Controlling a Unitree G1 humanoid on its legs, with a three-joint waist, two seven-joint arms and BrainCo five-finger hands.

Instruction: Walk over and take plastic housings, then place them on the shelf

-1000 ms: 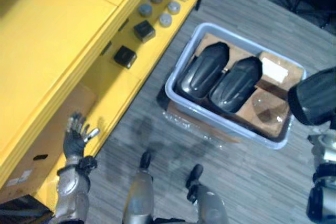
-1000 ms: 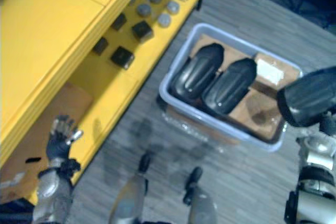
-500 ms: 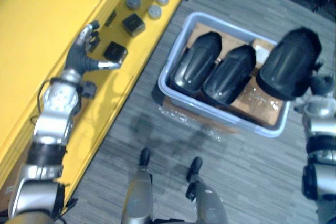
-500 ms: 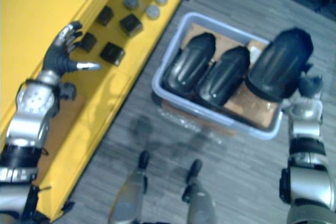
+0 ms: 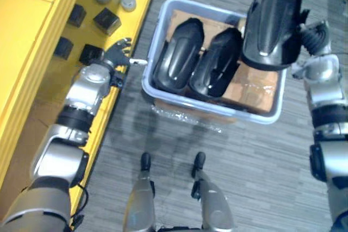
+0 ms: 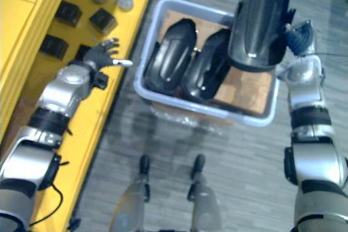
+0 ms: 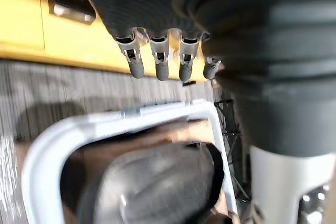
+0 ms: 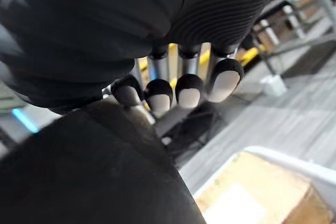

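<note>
My right hand (image 5: 314,37) is shut on a black plastic housing (image 5: 272,19) and holds it upright, high over the right end of a grey bin (image 5: 213,110). In the right wrist view its fingers (image 8: 179,89) curl over the housing (image 8: 79,171). Two more black housings (image 5: 177,61) (image 5: 218,69) lie side by side in the bin on brown cardboard. My left hand (image 5: 116,53) is open with spread fingers, hovering between the yellow shelf (image 5: 51,82) and the bin's left wall. The left wrist view shows its straight fingers (image 7: 158,62) above the bin rim (image 7: 52,140).
Black blocks (image 5: 106,20) and grey round caps (image 5: 129,1) sit on the yellow shelf at the upper left. The bin stands on grey plank floor (image 5: 261,177), close beside the shelf's edge.
The camera has shifted. My left arm swung from over the shelf's black blocks toward the bin's left wall. My right hand carried the housing higher above the bin.
</note>
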